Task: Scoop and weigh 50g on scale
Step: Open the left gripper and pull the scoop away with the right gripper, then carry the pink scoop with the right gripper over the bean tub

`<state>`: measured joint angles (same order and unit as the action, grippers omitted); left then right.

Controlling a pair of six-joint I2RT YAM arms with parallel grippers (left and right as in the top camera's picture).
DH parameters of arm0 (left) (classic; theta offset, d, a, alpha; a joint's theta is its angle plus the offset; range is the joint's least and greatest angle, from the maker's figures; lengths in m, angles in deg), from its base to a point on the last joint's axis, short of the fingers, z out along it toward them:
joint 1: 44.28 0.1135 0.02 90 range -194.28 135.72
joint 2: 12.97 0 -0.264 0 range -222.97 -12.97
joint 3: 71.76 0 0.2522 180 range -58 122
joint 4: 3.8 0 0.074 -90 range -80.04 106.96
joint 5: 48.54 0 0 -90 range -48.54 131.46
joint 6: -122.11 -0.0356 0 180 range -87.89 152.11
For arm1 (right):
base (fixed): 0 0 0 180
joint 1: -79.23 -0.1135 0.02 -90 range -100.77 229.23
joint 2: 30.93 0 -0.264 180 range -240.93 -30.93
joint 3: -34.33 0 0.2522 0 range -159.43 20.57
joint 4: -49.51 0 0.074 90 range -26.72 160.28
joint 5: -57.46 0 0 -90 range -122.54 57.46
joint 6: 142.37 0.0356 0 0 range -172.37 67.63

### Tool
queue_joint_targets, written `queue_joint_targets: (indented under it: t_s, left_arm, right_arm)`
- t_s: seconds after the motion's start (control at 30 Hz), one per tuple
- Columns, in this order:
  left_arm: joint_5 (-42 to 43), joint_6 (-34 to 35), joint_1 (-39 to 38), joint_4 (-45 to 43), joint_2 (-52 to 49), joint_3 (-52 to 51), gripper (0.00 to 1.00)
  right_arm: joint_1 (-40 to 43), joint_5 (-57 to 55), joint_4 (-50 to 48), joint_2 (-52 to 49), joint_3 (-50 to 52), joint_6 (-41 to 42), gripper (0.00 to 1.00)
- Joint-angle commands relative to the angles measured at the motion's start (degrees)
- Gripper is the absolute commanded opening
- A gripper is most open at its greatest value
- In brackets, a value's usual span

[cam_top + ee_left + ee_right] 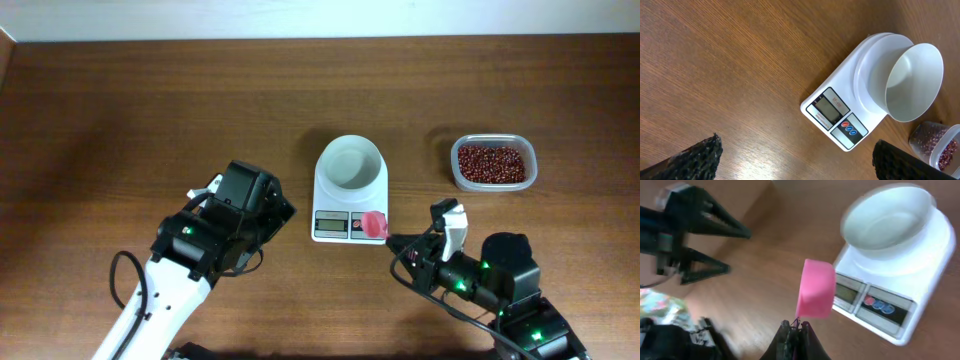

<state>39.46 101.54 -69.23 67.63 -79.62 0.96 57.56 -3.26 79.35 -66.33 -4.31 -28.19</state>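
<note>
Right gripper (796,328) pressed together, pinching the pink scoop (816,295) by its handle, above the scale (333,226) buttons. Left gripper (797,161) spread wide, holding nothing, left of scale. Scale mid-table, white bowl (350,163) on it.

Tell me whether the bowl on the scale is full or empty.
Empty: the bowl shows a bare white inside in all views, while the red beans sit in the clear tub.

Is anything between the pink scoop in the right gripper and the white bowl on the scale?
Nothing visible. The right gripper holds the small pink plastic scoop at the front corner of the white rectangular digital scale; its round white bowl lies just beyond.
</note>
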Motion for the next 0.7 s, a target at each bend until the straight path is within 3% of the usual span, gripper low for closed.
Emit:
queue_joint_targets:
  t_s: [0.0, 0.2, 0.67]
  left_arm:
    - [-1.0, -0.5, -0.2, 0.1, -0.3, -0.1, 0.99]
    - [-1.0, -0.5, -0.1, 0.1, -0.3, -0.1, 0.99]
    - [-1.0, -0.5, -0.2, 0.1, -0.3, -0.1, 0.99]
  right_arm:
    - [0.4, -11.3, 5.7, 0.4, -5.3, -0.4, 0.04]
    - [0.4, -23.7, 15.0, 0.4, -12.7, -0.5, 0.04]
    - [0.4, -23.8, 19.9, 0.4, -13.5, 0.7, 0.04]
